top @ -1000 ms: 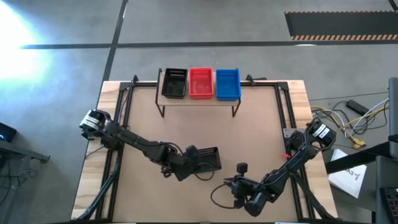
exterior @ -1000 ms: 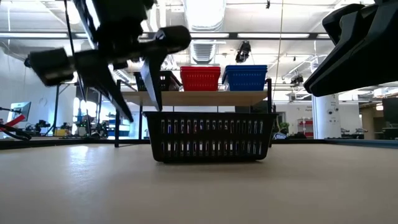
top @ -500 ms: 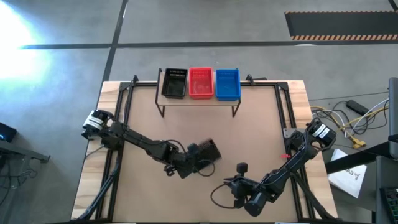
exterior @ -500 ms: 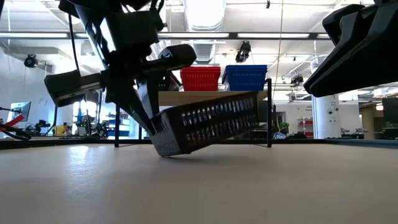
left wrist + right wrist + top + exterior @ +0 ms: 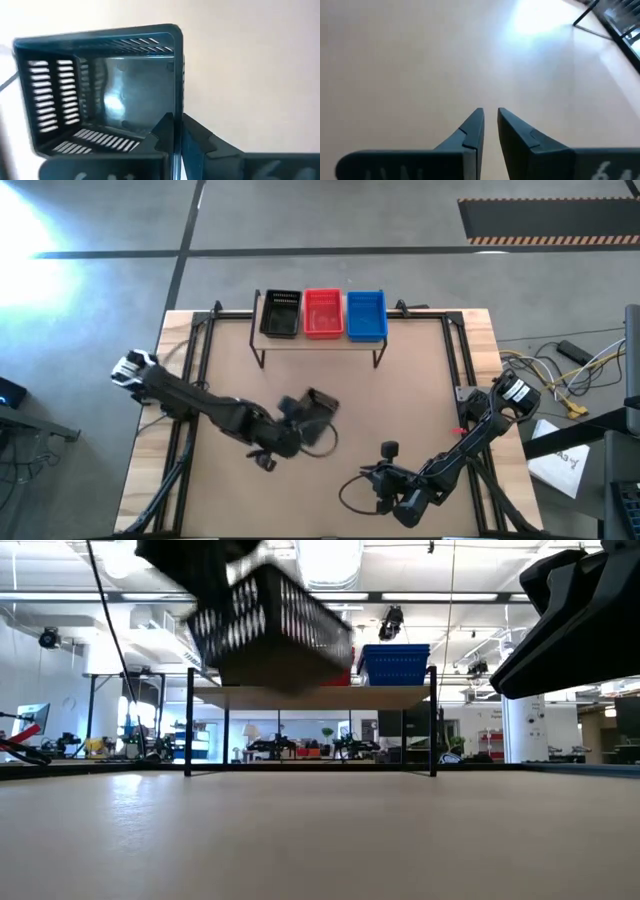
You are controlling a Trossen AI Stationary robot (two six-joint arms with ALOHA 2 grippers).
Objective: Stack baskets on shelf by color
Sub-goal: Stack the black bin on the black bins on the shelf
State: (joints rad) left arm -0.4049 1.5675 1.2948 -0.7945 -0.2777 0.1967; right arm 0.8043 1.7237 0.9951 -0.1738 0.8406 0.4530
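A black basket (image 5: pixel 320 404) hangs tilted above the middle of the table, with my left gripper (image 5: pixel 300 412) shut on it. In the low view this basket (image 5: pixel 272 625) is up at about the height of the shelf top. The shelf (image 5: pixel 320 341) stands at the table's far side and carries a black basket (image 5: pixel 281 313), a red basket (image 5: pixel 323 313) and a blue basket (image 5: pixel 366 315) side by side. My right gripper (image 5: pixel 374 478) waits low near the table's front edge, its fingers (image 5: pixel 475 131) a narrow gap apart with nothing between them. My left gripper pinches one side wall of the black basket at its rim (image 5: pixel 174 107), one finger inside the basket and one outside. The basket is lifted clear of the table and hangs tilted, its open top turned toward the wrist camera.
Black frame bars (image 5: pixel 455 360) run along the table's left and right sides. The shelf's thin legs (image 5: pixel 433 720) stand on the far part of the table. Cables (image 5: pixel 560 375) lie off the table to the right. Bare tabletop (image 5: pixel 400 400) lies between the shelf and the arms.
My left gripper has shut on the wall of the black basket that stood on the table. It first tipped the basket up on one lower edge, then lifted it clear, moving up. The basket has turned and now hangs tilted.
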